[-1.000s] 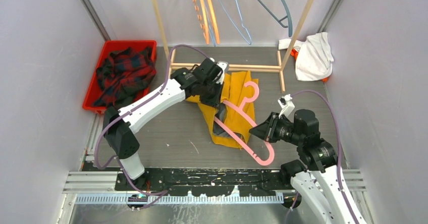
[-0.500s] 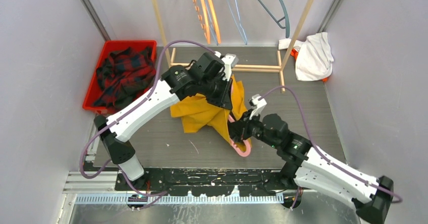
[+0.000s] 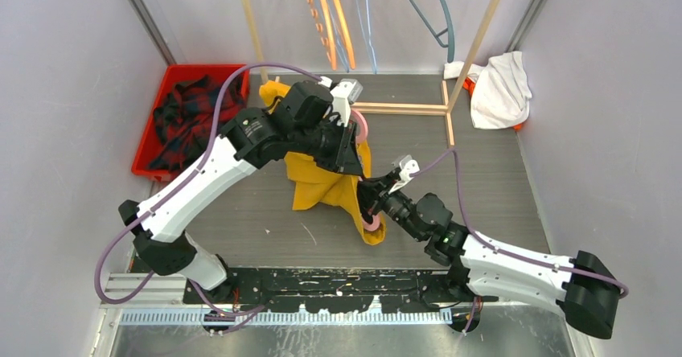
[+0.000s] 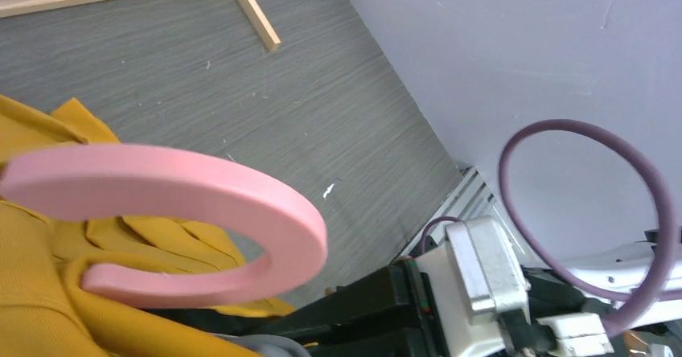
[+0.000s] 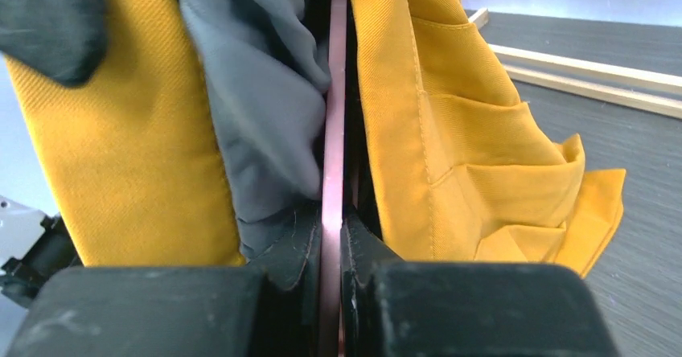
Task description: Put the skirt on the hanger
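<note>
Top view, clock positions read from the centre of the table [image 3: 482, 180]. The yellow skirt [image 3: 318, 188] is gathered at the centre, lifted and draped about the pink hanger [image 3: 362, 125]. The hanger's hook shows at the skirt's 12 o'clock end and its lower loop at the 6 o'clock end.

The left arm enters from 8 o'clock. The left gripper [image 3: 350, 157] sits against the upper part of the skirt, just below the hook. Neither view shows how its jaws stand, so whether it grasps anything cannot be told. In the left wrist view the hook [image 4: 185, 188] curves across the frame above folds of skirt [image 4: 40, 268], with the right arm's wrist [image 4: 474, 268] at 5 o'clock.

The right arm enters from 4 o'clock. The right gripper [image 3: 371, 206] meets the skirt's lower edge. In the right wrist view its jaws are clenched on the thin edge of the hanger [image 5: 334, 92], which rises straight up between the fingers [image 5: 161, 309]. Grey lining [image 5: 265, 108] lies to the left of the bar and yellow cloth [image 5: 434, 116] to the right.

Surroundings:
- a red bin [image 3: 157, 128] holding a plaid garment [image 3: 197, 108], at 10 o'clock
- a white cloth [image 3: 499, 88], at 2 o'clock
- a wooden frame [image 3: 402, 108] and spare hangers [image 3: 334, 19], at 12 o'clock
</note>
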`<state>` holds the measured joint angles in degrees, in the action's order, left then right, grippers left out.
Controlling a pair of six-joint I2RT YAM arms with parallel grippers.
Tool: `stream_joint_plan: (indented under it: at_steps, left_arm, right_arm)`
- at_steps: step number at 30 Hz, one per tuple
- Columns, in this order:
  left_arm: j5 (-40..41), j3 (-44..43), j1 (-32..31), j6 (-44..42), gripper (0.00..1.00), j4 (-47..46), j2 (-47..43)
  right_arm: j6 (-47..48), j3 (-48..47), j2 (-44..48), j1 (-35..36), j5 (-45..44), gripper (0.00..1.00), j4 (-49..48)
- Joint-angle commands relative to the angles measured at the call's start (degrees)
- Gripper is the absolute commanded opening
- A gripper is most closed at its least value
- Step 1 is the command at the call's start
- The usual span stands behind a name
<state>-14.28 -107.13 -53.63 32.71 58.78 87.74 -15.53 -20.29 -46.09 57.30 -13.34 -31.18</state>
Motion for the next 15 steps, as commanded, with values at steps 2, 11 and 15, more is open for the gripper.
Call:
stream_joint_plan:
  at_steps: [2, 11, 15]
  left_arm:
    - [-5.24, -5.89, -1.39, 1.13, 0.22, -0.69, -1.22]
    - [-4.62, -6.54, -1.38, 2.76, 0.45, -0.21, -5.49]
    - [-1.49, -8.54, -1.29, 3.53, 0.51, 1.09, -8.26]
  right_arm:
    - [1.13, -0.46, -2.23, 0.10, 0.11, 0.01, -27.58]
    - [2.39, -2.46, 5.84, 0.10, 4.14, 0.01, -28.23]
    - [2.57, -1.69, 9.14, 0.14, 5.12, 0.01, -27.50]
